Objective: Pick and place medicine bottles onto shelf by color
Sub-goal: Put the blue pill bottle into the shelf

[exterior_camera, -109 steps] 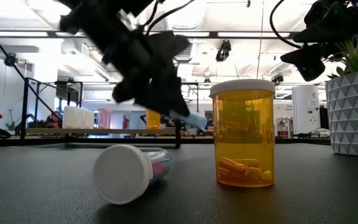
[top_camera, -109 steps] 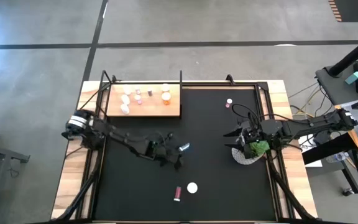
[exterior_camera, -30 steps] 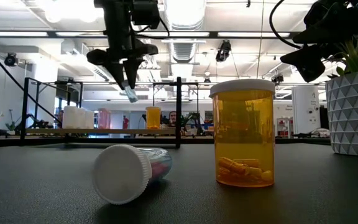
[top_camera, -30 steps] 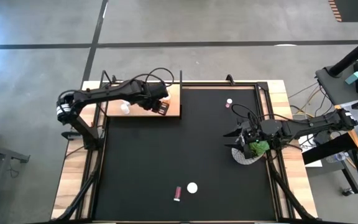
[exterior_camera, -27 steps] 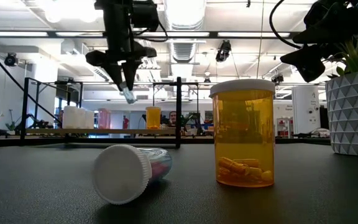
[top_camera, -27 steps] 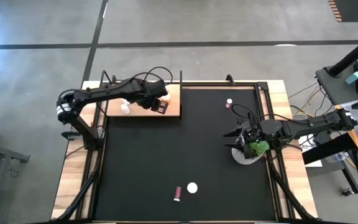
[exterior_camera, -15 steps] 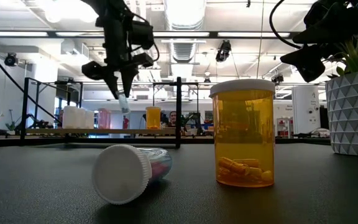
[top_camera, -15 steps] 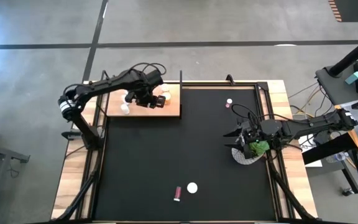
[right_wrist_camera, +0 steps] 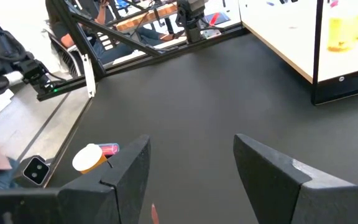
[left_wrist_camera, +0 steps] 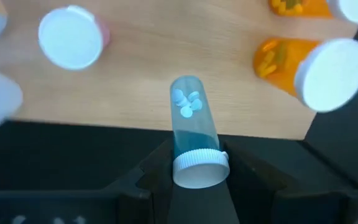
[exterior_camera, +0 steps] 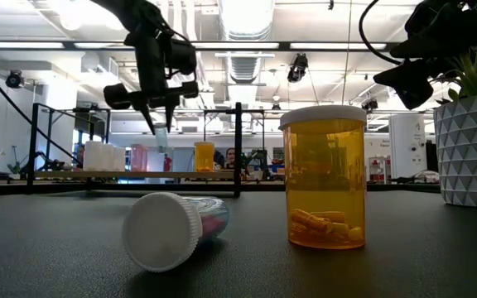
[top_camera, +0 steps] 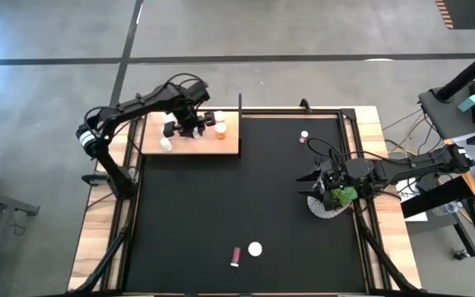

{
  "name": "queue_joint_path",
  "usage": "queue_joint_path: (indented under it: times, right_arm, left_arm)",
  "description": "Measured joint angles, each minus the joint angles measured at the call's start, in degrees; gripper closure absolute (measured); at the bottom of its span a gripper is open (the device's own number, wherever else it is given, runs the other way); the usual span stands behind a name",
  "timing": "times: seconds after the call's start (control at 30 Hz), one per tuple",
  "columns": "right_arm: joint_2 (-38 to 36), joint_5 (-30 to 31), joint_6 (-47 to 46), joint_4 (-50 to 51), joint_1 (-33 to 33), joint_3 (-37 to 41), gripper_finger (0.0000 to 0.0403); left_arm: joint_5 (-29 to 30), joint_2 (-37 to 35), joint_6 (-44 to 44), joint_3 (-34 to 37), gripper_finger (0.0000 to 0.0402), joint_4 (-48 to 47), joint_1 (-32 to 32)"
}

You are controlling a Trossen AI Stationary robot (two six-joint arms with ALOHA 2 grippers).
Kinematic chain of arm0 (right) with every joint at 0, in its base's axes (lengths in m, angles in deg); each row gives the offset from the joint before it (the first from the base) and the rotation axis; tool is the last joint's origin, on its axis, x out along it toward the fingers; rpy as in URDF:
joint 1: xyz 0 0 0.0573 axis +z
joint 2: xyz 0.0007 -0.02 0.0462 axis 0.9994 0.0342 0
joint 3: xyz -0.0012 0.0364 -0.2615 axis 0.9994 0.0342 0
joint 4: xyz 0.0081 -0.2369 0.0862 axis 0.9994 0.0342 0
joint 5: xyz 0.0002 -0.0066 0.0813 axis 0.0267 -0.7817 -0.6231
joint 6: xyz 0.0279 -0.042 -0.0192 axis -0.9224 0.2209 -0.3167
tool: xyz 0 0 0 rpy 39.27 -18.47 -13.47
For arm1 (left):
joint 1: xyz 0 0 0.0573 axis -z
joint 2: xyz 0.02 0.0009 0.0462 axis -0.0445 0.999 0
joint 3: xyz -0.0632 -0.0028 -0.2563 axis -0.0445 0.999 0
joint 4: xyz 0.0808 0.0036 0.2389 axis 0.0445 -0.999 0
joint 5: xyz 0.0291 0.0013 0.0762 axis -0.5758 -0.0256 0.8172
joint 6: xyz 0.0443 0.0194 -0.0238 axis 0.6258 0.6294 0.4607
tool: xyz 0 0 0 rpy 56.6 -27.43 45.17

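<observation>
The left gripper hung over the pale wooden shelf, clamped on a clear blue white-capped pill bottle, long axis upright, cap topmost

Blue bottle in left pincer

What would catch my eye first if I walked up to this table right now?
Probably the left gripper, poised over the shelf at the table's far left corner, shut on a blue bottle with white pills inside. Next, the big orange bottle standing upright close to the low camera, with a capped bottle lying on its side beside it. The right gripper waits open by the potted plant on the right.
</observation>
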Motion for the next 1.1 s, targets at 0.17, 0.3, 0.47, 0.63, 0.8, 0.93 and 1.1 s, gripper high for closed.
queue_joint_path:
  times: [0.17, 0.3, 0.47, 0.63, 0.8, 0.93, 1.1]
  right_arm:
    - [0.0, 0.0, 0.0, 0.0, 0.0, 0.0, 0.0183]
    - [0.0, 0.0, 0.0, 0.0, 0.0, 0.0, 0.0183]
    - [0.0, 0.0, 0.0, 0.0, 0.0, 0.0, 0.0183]
    - [0.0, 0.0, 0.0, 0.0, 0.0, 0.0, 0.0183]
    - [0.0, 0.0, 0.0, 0.0, 0.0, 0.0, 0.0183]
    - [0.0, 0.0, 0.0, 0.0, 0.0, 0.0, 0.0183]
    - [0.0, 0.0, 0.0, 0.0, 0.0, 0.0, 0.0183]
  left_arm:
    - [-1.0, 0.0, -7.9, 0.1, 0.0288, 0.4, 0.0]
    - [-1.1, 0.0, -18.2, 0.1, 0.0288, 0.5, -0.3]
    - [-1.2, 0.0, -32.9, 0.7, 0.0288, 0.5, -0.4]
    - [-1.5, 0.0, -41.1, 1.0, 0.0288, 2.1, -0.9]
    - [-1.0, 0.0, -42.0, 1.1, 0.0288, 7.1, -3.4]
    - [-1.6, 0.0, -47.8, 1.6, 0.0288, 7.5, -4.2]
    - [-2.4, 0.0, -52.2, 2.2, 0.0288, 7.8, -4.2]
